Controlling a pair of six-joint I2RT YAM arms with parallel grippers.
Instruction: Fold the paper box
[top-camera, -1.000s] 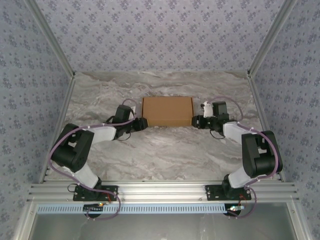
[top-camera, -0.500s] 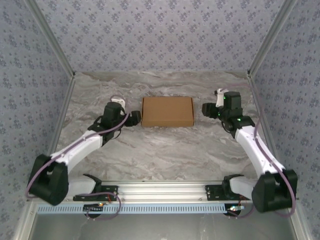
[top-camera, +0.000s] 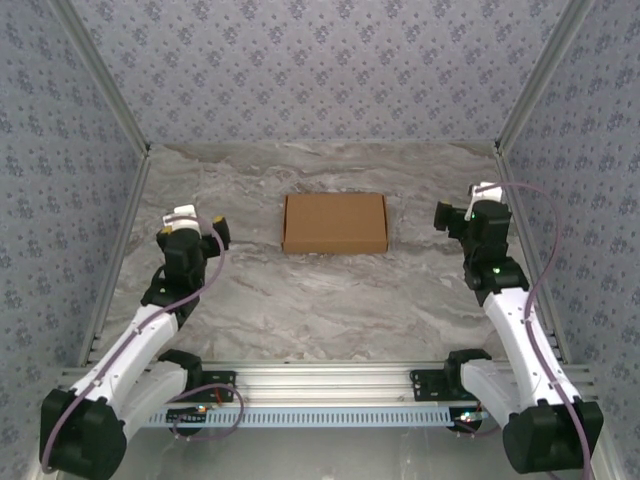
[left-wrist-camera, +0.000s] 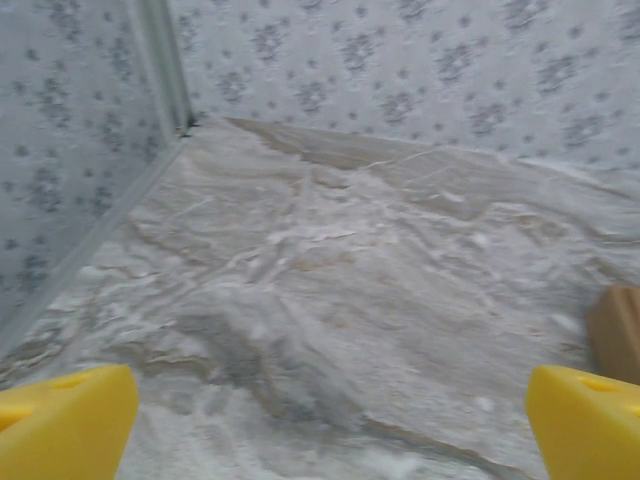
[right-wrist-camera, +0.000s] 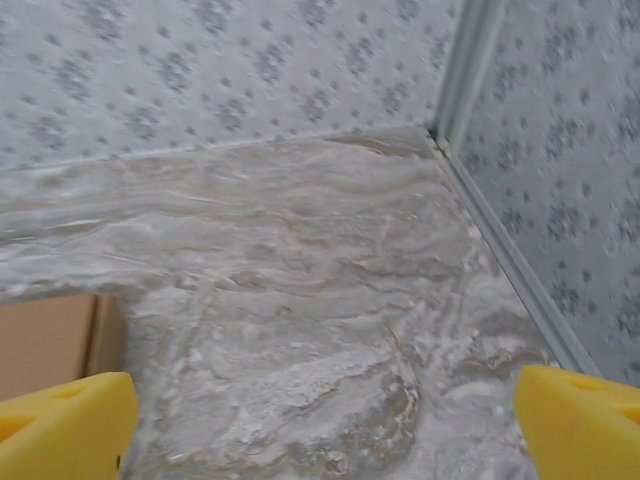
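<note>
The paper box (top-camera: 335, 222) is a shallow closed rectangle of plain brown cardboard, lying flat at the middle of the marble table. My left gripper (top-camera: 192, 232) hovers well to its left and my right gripper (top-camera: 468, 218) well to its right, neither touching it. In the left wrist view the gripper (left-wrist-camera: 330, 430) is open, its yellow fingertips (left-wrist-camera: 65, 415) far apart, and a corner of the box (left-wrist-camera: 620, 330) shows at the right edge. In the right wrist view the gripper (right-wrist-camera: 325, 430) is open too, with the box's end (right-wrist-camera: 50, 340) at the left.
Patterned walls close the table in at the back and both sides, with metal frame posts (top-camera: 520, 100) at the corners. Bare marble (top-camera: 330, 300) lies between the box and the aluminium rail (top-camera: 330, 380) carrying the arm bases.
Both grippers were at the box's left and right ends a second ago. They have drawn away outward, and both arms have swung out to the sides. The box has not moved.
</note>
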